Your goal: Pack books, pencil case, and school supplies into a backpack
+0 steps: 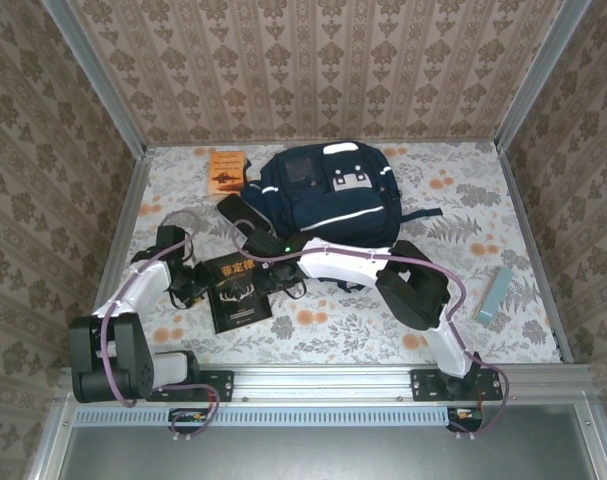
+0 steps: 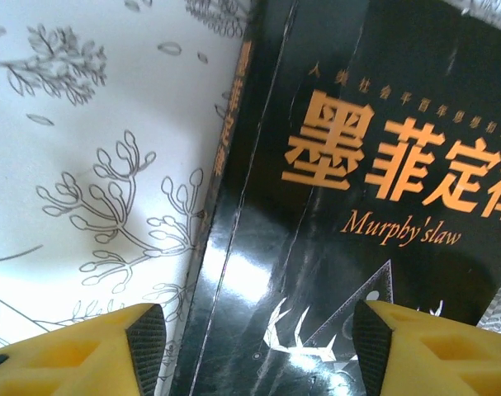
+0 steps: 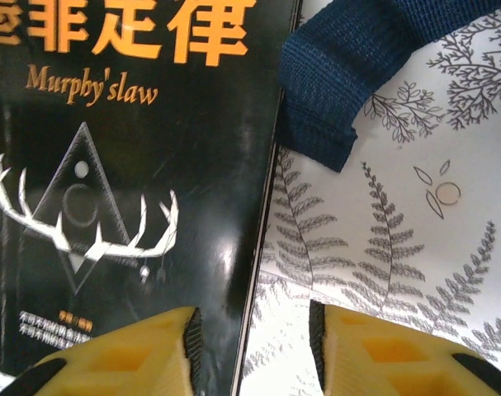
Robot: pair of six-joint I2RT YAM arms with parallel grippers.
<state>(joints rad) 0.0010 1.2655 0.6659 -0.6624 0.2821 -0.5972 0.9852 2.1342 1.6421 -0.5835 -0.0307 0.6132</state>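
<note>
The black book (image 2: 341,206) is cut by the left wrist view's edges, title included

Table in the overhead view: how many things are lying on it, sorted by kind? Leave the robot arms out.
Books: 2, the orange book and the black book with gold lettering
Cases: 1, the pencil case
Bags: 1, the backpack
Other: 1, a pale blue-green bar at the right
Total: 5

Table (image 1: 383,335): backpack (image 1: 328,195), black book (image 1: 241,292), orange book (image 1: 226,172)
</note>
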